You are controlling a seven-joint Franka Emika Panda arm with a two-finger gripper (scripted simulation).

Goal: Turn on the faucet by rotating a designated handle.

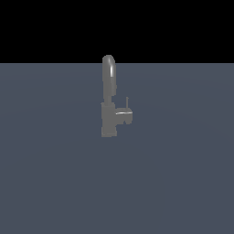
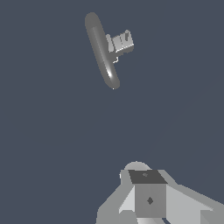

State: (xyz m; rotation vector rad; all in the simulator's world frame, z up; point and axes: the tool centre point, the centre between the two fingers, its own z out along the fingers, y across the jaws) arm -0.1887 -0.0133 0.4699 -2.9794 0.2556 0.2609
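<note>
The faucet (image 1: 109, 119) is a dull grey tap with a blocky body and a tall arched spout (image 1: 109, 73), standing on the flat grey-blue floor. The handle (image 1: 124, 114) is a short stub on the body's side towards the exterior view's right, with a thin upright pin (image 1: 127, 103). In the wrist view I look down on the faucet (image 2: 102, 50) and its handle (image 2: 121, 43) from above. My gripper (image 2: 148, 192) shows only as grey and white blocks at the picture's edge, well apart from the faucet. Its fingers cannot be made out. The arm is not in the exterior view.
The flat grey-blue floor (image 1: 183, 183) stretches all around the faucet, up to a black background at the back. No other objects show in either view.
</note>
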